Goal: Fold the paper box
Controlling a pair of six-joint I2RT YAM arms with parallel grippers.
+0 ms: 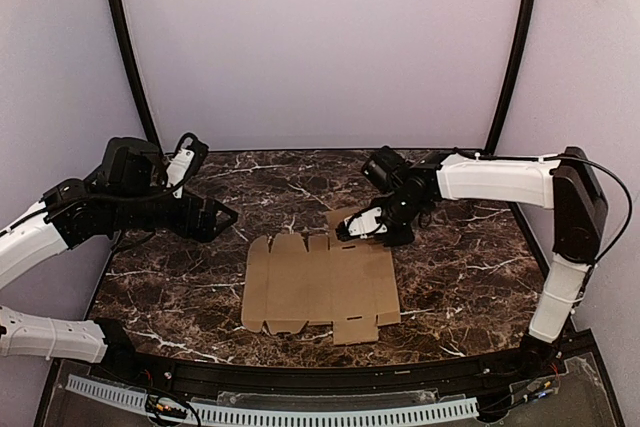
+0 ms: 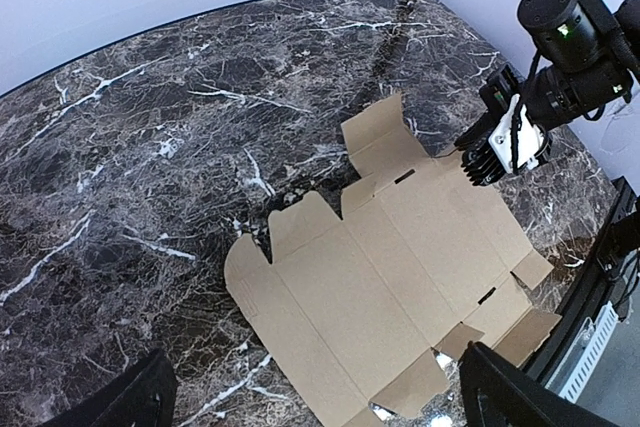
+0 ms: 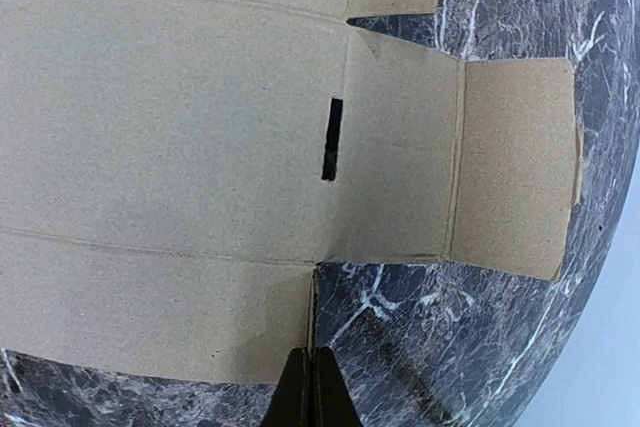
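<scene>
Brown cardboard, the paper box [image 1: 320, 287] lies flat. The right gripper [image 3: 308, 392] is pinched closed, tips seemingly touching its edge. The left gripper [image 1: 222, 219] gapes wide, empty.

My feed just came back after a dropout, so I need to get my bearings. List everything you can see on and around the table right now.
paper box: one, brown, a flat unfolded sheet lying at the table's middle
table: one, dark marble with white veins, under the sheet
frame poles: two, black, curving up from the back corners
slotted strip: one, white, along the near edge
left arm: one, white and black, over the table's left side; left fingers open, empty, apart from the sheet
right arm: one, white and black, reaching in from the right; right fingers shut, pinching a flap, tips at the sheet's far edge
</scene>
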